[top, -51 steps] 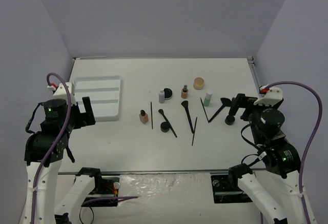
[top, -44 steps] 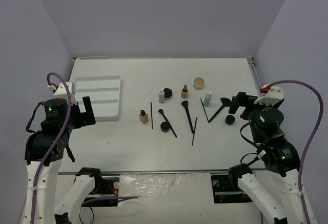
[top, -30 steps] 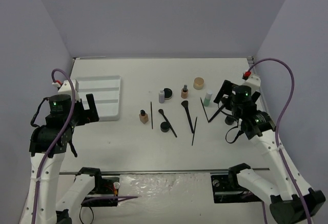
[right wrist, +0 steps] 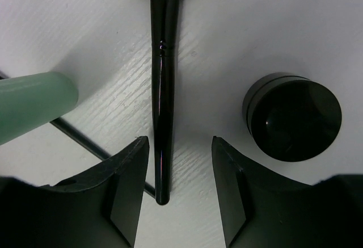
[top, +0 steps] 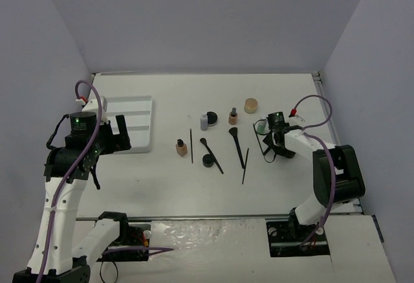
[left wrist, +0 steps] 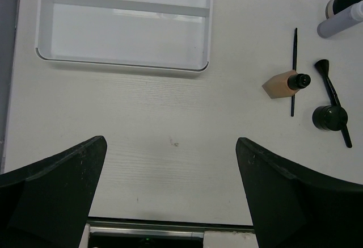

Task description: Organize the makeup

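my cell | back wall [top: 207, 24]: plain pale lilac-grey | L wall [top: 39, 43] + R wall [top: 378, 43]: same colour, angled in twd back | table [top: 162, 189]: white, matte, faint wood grain close up | near edge: metal strip [top: 194, 217], crinkled sheet [top: 207, 234] below | light: even, diffuse, soft short shadows

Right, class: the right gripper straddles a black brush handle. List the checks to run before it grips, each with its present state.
1. Brush handle inside the jaws of the right gripper: ok.
2. Handle centred in the gap: not ok, nearer one finger.
3. Black round pot outside the gap: ok, but close.
4. Green bottle outside the gap: ok.
5. Thin black stick clear of the fingers: cannot tell, it runs under one.
6. Left gripper open: ok.
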